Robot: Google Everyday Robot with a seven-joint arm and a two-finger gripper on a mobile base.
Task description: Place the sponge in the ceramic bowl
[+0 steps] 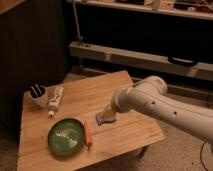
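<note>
The sponge [104,118], a small blue pad, lies flat on the wooden table [125,132] right of centre. My gripper [109,110] is at the tip of the white arm [160,107] that reaches in from the right. It hangs directly over the sponge's far edge, well clear of it. The ceramic bowl [66,136], glossy green, wide and shallow, sits to the sponge's left near the table's front edge, and nothing shows inside it.
A thin orange stick [87,134] lies between the bowl and the sponge. A white cup [37,96] holding dark utensils and a pale tube [55,100] lying on its side are at the back left. A dark cabinet and metal rails stand behind the table.
</note>
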